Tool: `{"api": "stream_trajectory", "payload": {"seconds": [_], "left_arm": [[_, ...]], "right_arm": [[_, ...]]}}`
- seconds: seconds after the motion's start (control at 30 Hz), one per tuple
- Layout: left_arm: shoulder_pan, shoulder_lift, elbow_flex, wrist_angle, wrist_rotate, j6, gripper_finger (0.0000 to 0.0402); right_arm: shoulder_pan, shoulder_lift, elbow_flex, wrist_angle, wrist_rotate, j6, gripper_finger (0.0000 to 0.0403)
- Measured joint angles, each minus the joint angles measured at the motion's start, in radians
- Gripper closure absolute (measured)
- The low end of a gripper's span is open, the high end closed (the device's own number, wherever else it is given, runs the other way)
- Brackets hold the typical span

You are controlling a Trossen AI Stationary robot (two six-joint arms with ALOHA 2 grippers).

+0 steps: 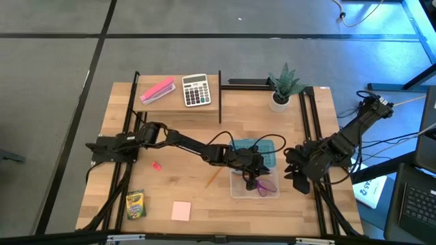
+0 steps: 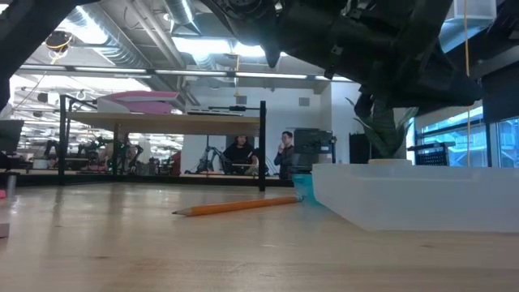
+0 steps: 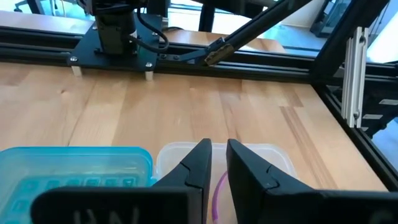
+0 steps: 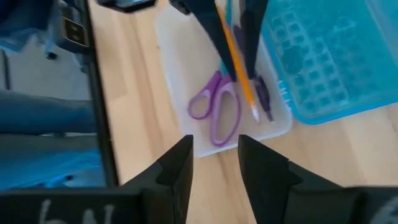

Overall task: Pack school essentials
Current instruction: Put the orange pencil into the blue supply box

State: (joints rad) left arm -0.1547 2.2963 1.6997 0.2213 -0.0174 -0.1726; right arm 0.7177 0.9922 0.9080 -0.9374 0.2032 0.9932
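Note:
A clear container (image 1: 238, 190) stands right of the table's middle with purple-handled scissors (image 4: 214, 112) lying in it. My left gripper (image 1: 253, 178) reaches over it from the left, nearly shut and empty above an orange pencil (image 4: 239, 68). A second orange pencil (image 1: 212, 178) lies flat on the table left of the container. The crayon box (image 1: 135, 204) and pink notepad (image 1: 181, 211) lie near the front edge, and the small red piece (image 1: 156, 165) farther back. My right gripper (image 1: 298, 180) hovers open just right of the container, with nothing between its fingers. The orange pencil lies in the container below my left gripper's two fingers (image 4: 211, 31), as the right wrist view shows. The fingers come from the table's left, slanting down, and the pencil lies beneath them. Its sharpened tip (image 4: 254, 114) points right in the container beside the scissors.
A blue lid (image 1: 267, 153) lies just behind the container. A raised shelf at the back holds a calculator (image 1: 196, 90) and a long pink block (image 1: 157, 90), with a potted plant (image 1: 283, 88) to its right. Black rails run along both table sides.

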Motion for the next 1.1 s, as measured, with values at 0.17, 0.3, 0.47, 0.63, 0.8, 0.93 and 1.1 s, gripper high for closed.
{"api": "stream_trajectory", "payload": {"seconds": [0.17,0.3,0.47,0.63,0.8,0.93,1.1], "left_arm": [[0.0,0.0,0.0,-0.004,0.0,0.0,0.0363],[0.0,0.0,0.0,-0.004,0.0,0.0,0.0362],[0.004,-0.024,-0.001,-0.022,0.0,0.0,0.0358],[0.01,-0.103,-0.001,-0.145,-0.015,0.028,0.0368],[0.005,-0.209,-0.001,-0.341,-0.088,0.043,0.0382],[-0.006,-0.311,0.0,-0.543,-0.147,-0.043,0.0394],[-0.017,-0.408,0.0,-0.812,-0.157,-0.266,0.04]], "right_arm": [[0.0,0.001,-0.043,0.003,0.003,0.0,0.0274],[0.0,0.001,-0.047,0.007,0.003,0.015,0.0274],[0.0,0.001,-0.026,0.006,-0.024,-0.002,0.0274],[0.0,-0.001,0.007,0.008,-0.03,-0.01,0.0274],[0.0,-0.002,0.032,0.049,-0.028,-0.081,0.0274],[0.0,-0.002,0.048,0.072,-0.027,-0.139,0.0274],[0.0,0.004,0.062,0.082,-0.013,-0.195,0.0274]]}}
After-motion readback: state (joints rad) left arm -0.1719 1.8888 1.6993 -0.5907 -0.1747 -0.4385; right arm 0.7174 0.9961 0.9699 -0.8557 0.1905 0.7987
